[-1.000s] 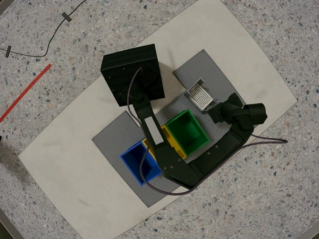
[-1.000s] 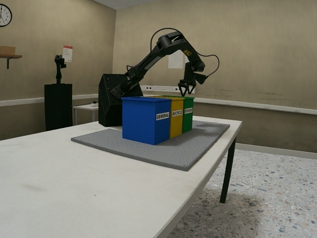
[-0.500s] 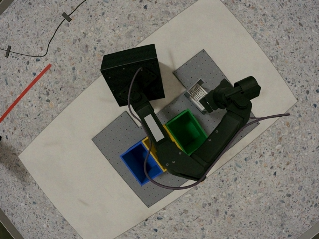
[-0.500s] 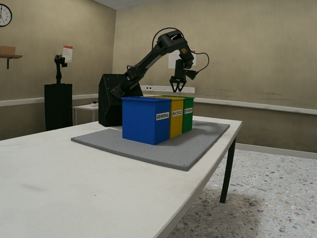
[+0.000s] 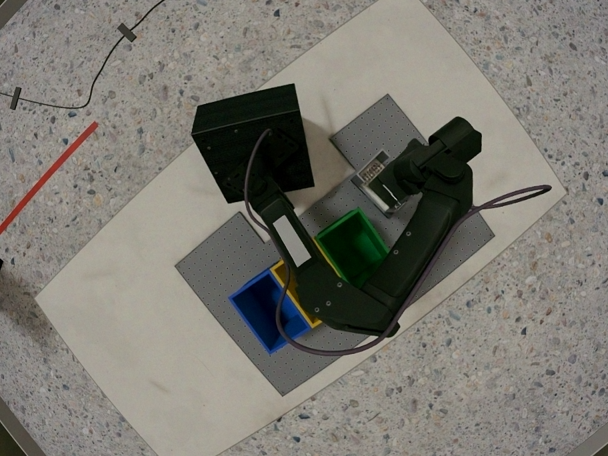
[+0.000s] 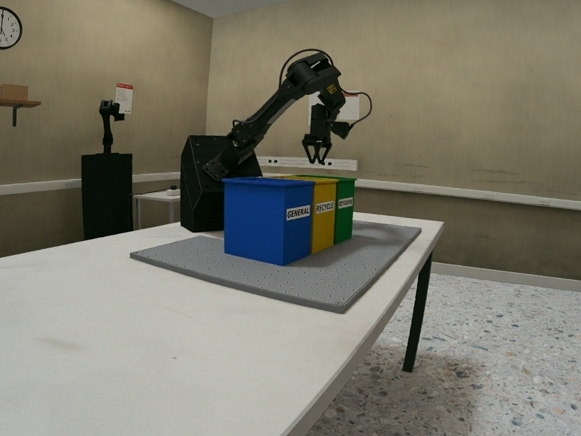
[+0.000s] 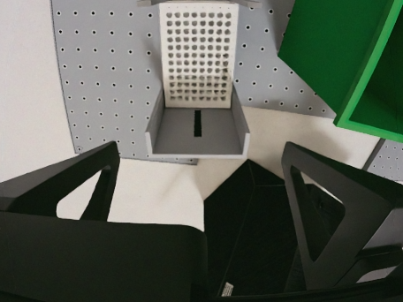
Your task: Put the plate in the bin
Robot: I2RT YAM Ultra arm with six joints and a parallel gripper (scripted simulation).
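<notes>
The upper white 96-well plate (image 7: 198, 57) lies in the grey stack rack K1 (image 7: 196, 128); the lower plate is hidden under it. In the top view the rack and plate sit on the grey pegboard, partly covered by my wrist. My gripper (image 7: 201, 150) is open and empty, pointing down, hovering above the rack's near end; it also shows in the top view (image 5: 393, 191) and the side view (image 6: 316, 153). The green RETURNS bin (image 5: 352, 245) stands upright close beside the rack; it also shows in the wrist view (image 7: 353, 57) and the side view (image 6: 343, 208).
The yellow RECYCLE bin (image 6: 324, 218) and the blue GENERAL bin (image 6: 267, 218) stand upright in a row with the green one; my arm covers most of the yellow bin from above. The black base box (image 5: 253, 142) stands behind. The bins hide the rack in the side view.
</notes>
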